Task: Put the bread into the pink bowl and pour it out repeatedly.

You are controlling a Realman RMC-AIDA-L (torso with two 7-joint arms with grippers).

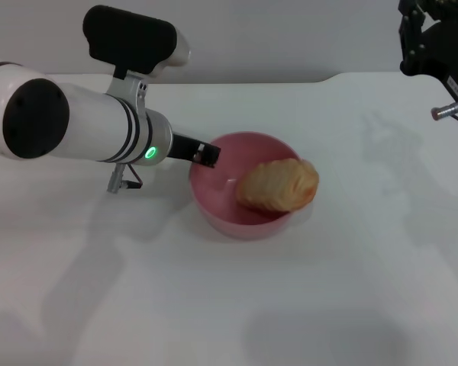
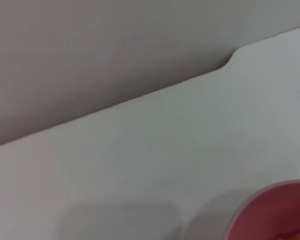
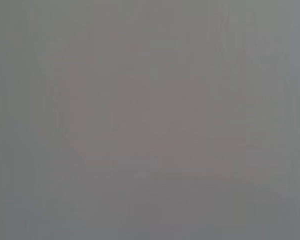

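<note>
The pink bowl [image 1: 244, 191] sits at the middle of the white table, and its rim [image 2: 270, 210] shows in a corner of the left wrist view. The bread [image 1: 278, 185], orange-brown and ridged, lies inside the bowl against its right wall, with one end over the rim. My left gripper [image 1: 207, 155] reaches in from the left and is just over the bowl's left rim, not holding it. My right gripper [image 1: 431, 42] hangs high at the far right, away from the bowl. The right wrist view shows only plain grey.
The white table [image 1: 351, 290] spreads around the bowl, with its back edge [image 1: 313, 81] against a grey wall. A small metal rod with a red tip [image 1: 446, 111] sticks out below the right arm.
</note>
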